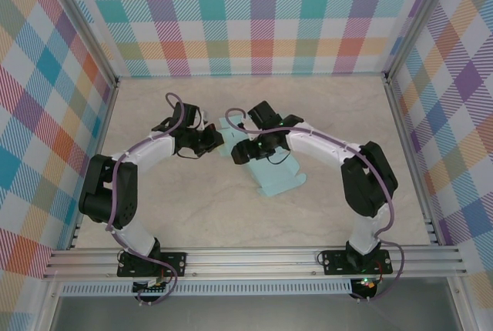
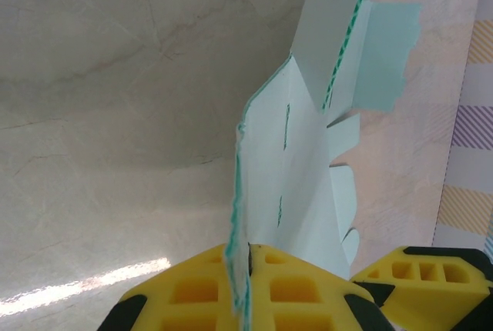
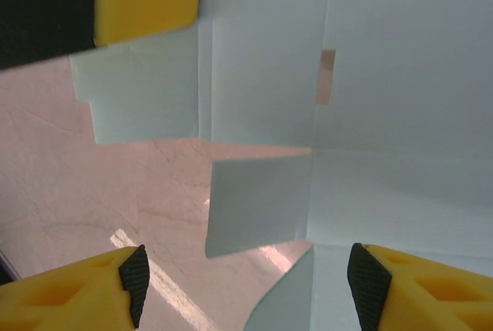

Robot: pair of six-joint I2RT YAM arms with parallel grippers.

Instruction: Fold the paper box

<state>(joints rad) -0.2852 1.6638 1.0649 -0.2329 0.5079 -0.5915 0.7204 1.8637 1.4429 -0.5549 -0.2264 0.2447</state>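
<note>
Lab-type robot cell. Plaid backdrop panels (image 1: 262, 15) at 9, 12, 3 o'clock; aluminium extrusion rail (image 1: 254, 258) at 6 o'clock; marble-look tabletop (image 1: 192, 215); left arm base (image 1: 150, 262) and right arm base (image 1: 350, 260) bolted to rail.

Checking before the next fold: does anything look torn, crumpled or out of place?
Nothing stands out. The pale aqua-blue die-cut card sheet looks untorn; the left hand pinches one raised panel, its other flaps lying on the beige marbled table.

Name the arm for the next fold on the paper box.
Likely right: the left hand is shut on the paper box, holding it; the right hand hangs open over its flaps.
</note>
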